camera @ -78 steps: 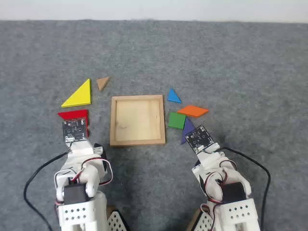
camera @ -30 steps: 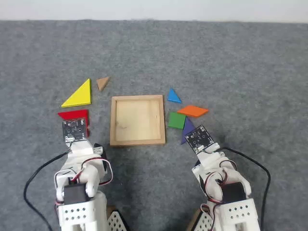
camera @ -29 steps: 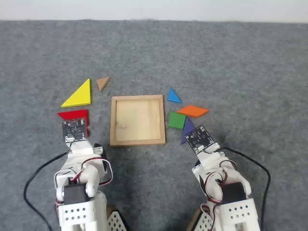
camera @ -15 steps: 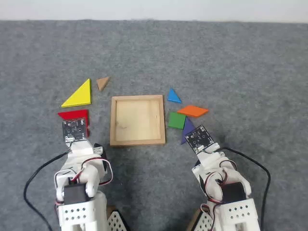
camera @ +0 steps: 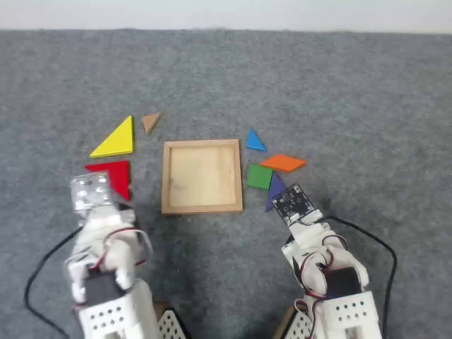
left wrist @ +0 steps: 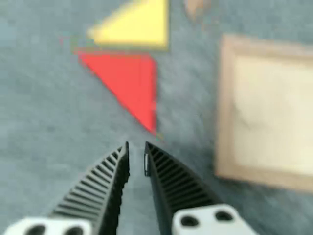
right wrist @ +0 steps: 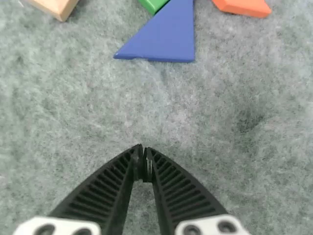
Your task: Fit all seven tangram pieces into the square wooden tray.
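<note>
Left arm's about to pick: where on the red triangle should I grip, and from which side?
Probably the narrow corner of the red triangle nearest the left gripper, coming down from the arm's own side. It lies flat, so only its edges give hold; that tapering end suits a narrow opening, and the far edge lies close beside the yellow triangle.

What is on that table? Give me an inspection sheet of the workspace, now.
Surface: grey mat, flat.
Job's things: wooden tray empty; yellow triangle, tan triangle and red triangle left of it; blue triangle, orange parallelogram, green square and dark blue triangle right of it.
Clutter: nothing seen.
Grippers: left gripper slightly open, near the red triangle's tip; right gripper shut, short of the dark blue triangle.
Cables: black cables loop beside each arm's base.
Surroundings: pale wall beyond the mat.
</note>
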Robot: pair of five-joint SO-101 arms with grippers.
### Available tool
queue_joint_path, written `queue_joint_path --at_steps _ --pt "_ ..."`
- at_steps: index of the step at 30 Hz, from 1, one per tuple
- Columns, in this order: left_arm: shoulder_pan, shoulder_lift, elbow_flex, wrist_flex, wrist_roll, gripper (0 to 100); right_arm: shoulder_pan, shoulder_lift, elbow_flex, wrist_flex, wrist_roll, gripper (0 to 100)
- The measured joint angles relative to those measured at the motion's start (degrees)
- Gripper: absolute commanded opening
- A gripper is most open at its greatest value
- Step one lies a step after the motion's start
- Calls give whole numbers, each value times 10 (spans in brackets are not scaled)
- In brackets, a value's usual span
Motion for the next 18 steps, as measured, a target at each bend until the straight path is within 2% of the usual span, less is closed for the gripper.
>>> queue_joint_path --at_steps 4,6,9,12,15,18 --pt "-88 0 -94 6 -137 69 0 0 0 0 0 6" --pt "-114 -2 -126 -8 -173 108 0 0 0 0 0 6" --pt "-120 21 -167 -9 -158 142 0 0 0 0 0 6" --pt "-109 105 -215 -9 -124 141 0 0 0 0 0 6" --pt "-102 243 -282 -9 -73 156 0 0 0 0 0 6" --pt "-101 419 -363 -6 -25 227 0 0 0 0 0 6"
